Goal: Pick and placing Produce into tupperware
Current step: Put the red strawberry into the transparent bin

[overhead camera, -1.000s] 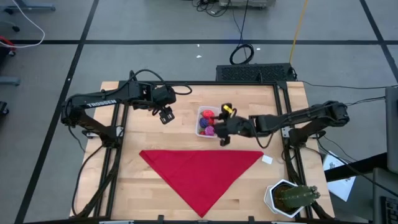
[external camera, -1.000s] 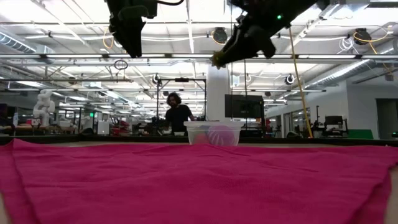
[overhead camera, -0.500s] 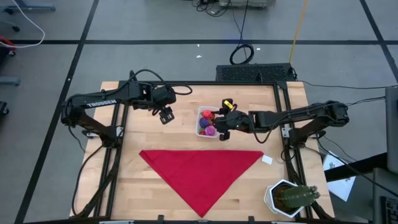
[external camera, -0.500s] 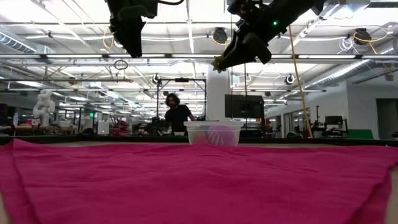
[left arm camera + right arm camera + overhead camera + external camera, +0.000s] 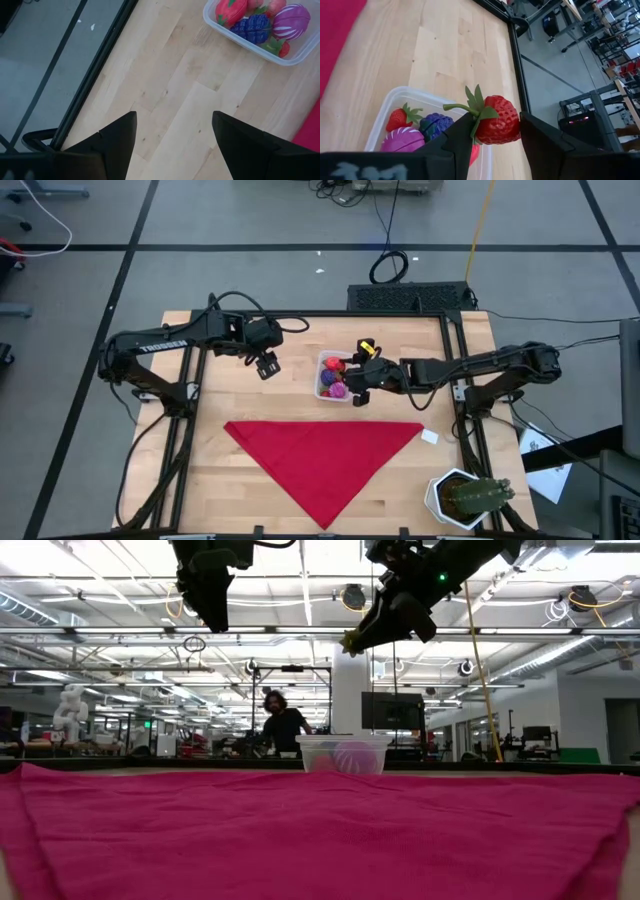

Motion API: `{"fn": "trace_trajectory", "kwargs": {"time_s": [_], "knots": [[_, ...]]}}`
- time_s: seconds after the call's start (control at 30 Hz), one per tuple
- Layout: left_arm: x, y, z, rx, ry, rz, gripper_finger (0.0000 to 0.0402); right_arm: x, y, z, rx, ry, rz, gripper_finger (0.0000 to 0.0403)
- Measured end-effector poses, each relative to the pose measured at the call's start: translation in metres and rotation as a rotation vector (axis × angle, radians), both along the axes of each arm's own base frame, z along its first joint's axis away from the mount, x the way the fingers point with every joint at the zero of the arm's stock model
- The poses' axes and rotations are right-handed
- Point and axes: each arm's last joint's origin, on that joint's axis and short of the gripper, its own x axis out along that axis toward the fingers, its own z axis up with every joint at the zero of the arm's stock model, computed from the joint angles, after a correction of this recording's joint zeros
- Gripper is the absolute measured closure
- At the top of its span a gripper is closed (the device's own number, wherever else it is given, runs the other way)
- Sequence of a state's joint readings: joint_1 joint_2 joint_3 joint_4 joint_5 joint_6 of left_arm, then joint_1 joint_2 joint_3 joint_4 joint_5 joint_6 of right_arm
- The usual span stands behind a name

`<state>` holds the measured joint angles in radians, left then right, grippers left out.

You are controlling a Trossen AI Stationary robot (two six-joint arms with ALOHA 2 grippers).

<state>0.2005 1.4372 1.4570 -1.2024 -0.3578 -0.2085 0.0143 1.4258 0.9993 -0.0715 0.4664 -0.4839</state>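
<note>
The clear tupperware tub (image 5: 333,375) stands on the wooden table, and several toy fruits lie in it: a red strawberry (image 5: 231,10), a dark blue berry cluster (image 5: 252,27) and a purple striped piece (image 5: 290,15). My right gripper (image 5: 357,391) hovers at the tub's right side, raised well above it (image 5: 350,638), shut on a red toy strawberry (image 5: 497,120). My left gripper (image 5: 266,364) waits open in the air, left of the tub, over bare wood. My right gripper pinches the red strawberry's body (image 5: 492,131) between its two fingers (image 5: 462,137), one on each side. The fruit's green leaves and stem (image 5: 470,107) stick out past the fingertips. It is lifted clear, over the tub's rim (image 5: 410,94).
A red cloth (image 5: 325,458) lies spread as a triangle on the near half of the table and fills the low view's foreground (image 5: 320,830). A potted green cactus in a white pot (image 5: 465,498) stands at the near right corner. A small white tag (image 5: 430,436) lies beside the cloth.
My right gripper, still shut on the strawberry, has moved a little toward the far edge and then stayed still. My left arm has kept still.
</note>
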Motion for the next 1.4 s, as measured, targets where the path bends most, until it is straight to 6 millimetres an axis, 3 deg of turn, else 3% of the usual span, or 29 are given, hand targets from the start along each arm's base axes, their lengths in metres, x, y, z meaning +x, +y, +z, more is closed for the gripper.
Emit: {"fn": "trace_trajectory", "kwargs": {"time_s": [0.33, 0.5, 0.7, 1.17, 1.4], "knots": [[0.0, 0.0, 0.0, 0.0, -0.001, 0.001, 0.0135, 0.0, 0.0, 0.0, 0.013, -0.013, -0.008, 0.0252], [0.0, 0.0, 0.0, -0.001, -0.003, 0.003, 0.0135, 0.002, -0.003, 0.003, 0.149, -0.126, -0.092, 0.0252], [0.0, 0.0, 0.0, -0.001, -0.003, 0.003, 0.0135, 0.002, -0.015, 0.001, 0.336, -0.135, -0.035, 0.0252], [0.0, 0.0, 0.0, -0.001, -0.005, 0.004, 0.0135, -0.007, -0.035, -0.01, 0.47, -0.038, -0.108, 0.0252], [0.0, 0.0, 0.0, 0.0, -0.005, 0.004, 0.0135, -0.009, -0.044, -0.002, 0.561, 0.0, -0.114, 0.0252]]}}
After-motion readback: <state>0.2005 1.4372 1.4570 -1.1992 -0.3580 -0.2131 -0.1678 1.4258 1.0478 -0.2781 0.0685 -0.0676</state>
